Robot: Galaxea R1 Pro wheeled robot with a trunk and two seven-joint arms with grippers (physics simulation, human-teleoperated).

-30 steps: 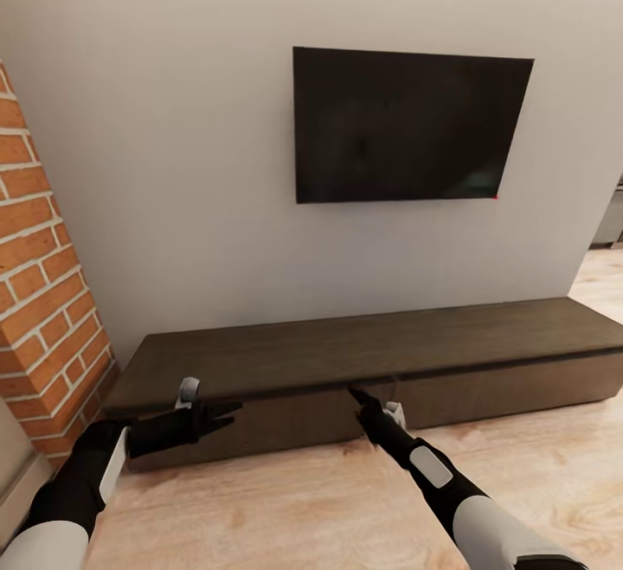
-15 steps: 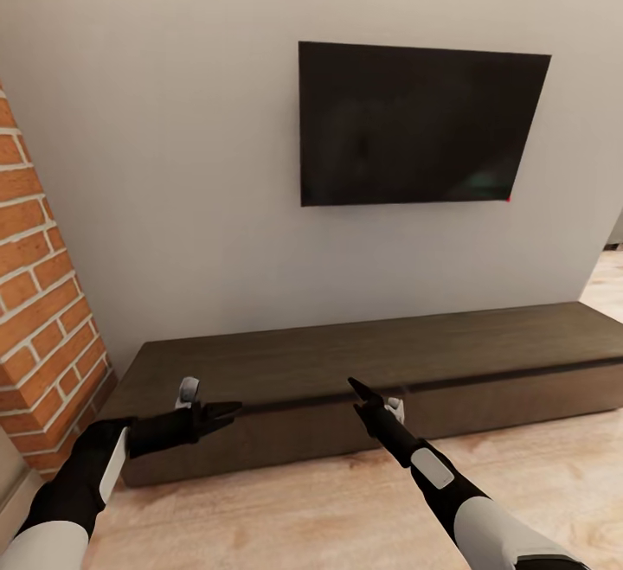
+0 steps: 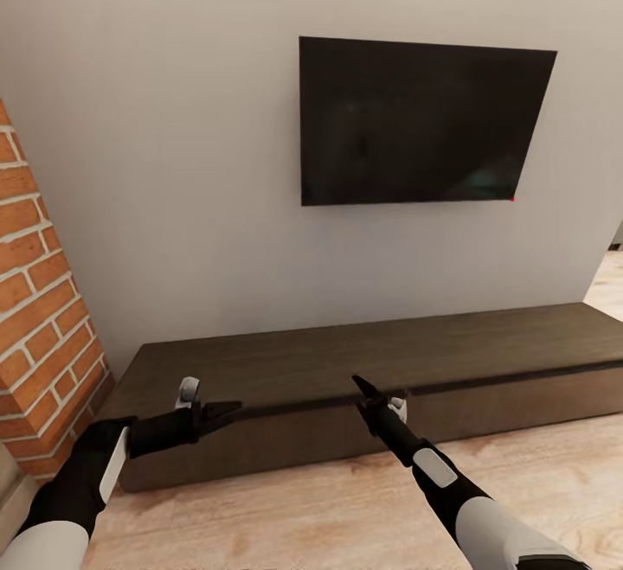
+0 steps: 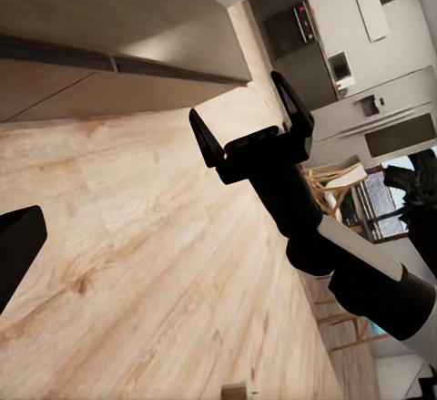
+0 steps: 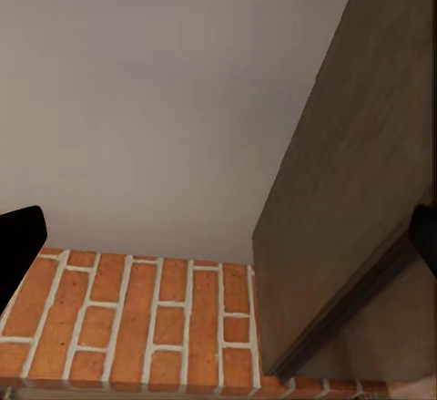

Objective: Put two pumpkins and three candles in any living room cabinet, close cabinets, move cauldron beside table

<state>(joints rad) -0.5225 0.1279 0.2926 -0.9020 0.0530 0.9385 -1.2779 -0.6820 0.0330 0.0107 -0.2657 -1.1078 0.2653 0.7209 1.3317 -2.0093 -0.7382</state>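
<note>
Facing the cabinet (image 3: 372, 362), low against the wall under the television (image 3: 424, 120), panels shut. I hold the left gripper (image 3: 227, 413) and right gripper (image 4: 248, 125) before it, fingers wide, empty. Next, I judge: opening a panel.

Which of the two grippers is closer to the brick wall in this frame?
The left gripper: in the head view it hangs before the cabinet's end nearest the brick wall, while the right gripper is near the cabinet's middle, below the television.
</note>
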